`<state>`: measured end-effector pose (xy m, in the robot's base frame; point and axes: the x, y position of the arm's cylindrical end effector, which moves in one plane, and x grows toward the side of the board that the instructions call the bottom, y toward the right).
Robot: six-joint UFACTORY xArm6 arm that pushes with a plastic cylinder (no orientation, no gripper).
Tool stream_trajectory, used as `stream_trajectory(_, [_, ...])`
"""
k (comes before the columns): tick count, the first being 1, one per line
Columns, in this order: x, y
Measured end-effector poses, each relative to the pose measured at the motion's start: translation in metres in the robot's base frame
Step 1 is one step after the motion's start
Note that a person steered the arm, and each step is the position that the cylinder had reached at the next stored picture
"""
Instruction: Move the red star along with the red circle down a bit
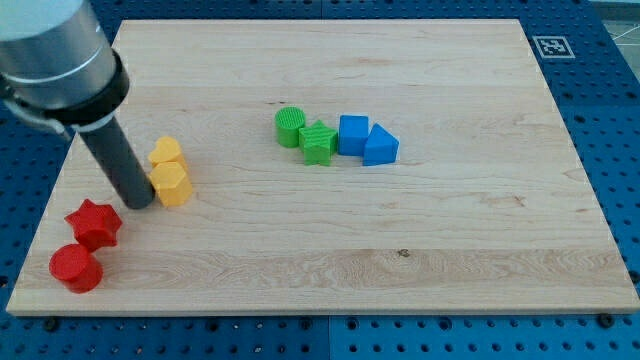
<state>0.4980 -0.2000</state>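
inspector a: noting positions first. my tip (pixel 141 203) sits on the board (pixel 420 250) at the left, just right of and slightly beyond the red star (pixel 94 222), and just beside the two yellow blocks (pixel 171 172). whether it touches the nearer yellow block, i cannot tell.

inspector b: and the task's things?

inspector a: the red star lies near the board's left edge; the red circle (pixel 76 267) sits just nearer than it, touching or almost touching, close to the near left corner. both are well apart from the green circle (pixel 290 126), green star (pixel 318 142), blue cube (pixel 352 134) and blue triangular block (pixel 380 146) grouped at mid-board.

inspector b: state of the hand?

inspector a: there is no hand to report; the arm ends in a plain rod, grasping nothing, only able to push.

inspector b: step in hand?

inspector a: in my judgement, the approach. the tip is not yet lined up on the star's far side.

inspector b: next move?

inspector a: it calls for shifting the tip left, to the far side of the star, then a short push toward the near edge so the star drives the circle along. little board remains there, so the push must be brief.
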Motion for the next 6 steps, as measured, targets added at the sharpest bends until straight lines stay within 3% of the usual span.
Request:
stream_trajectory(2, [-0.037, -0.005])
stream_trajectory(4, [0.008, -0.030])
stream_trajectory(5, [0.033, -0.019])
stream_trajectory(6, [0.038, 0.030])
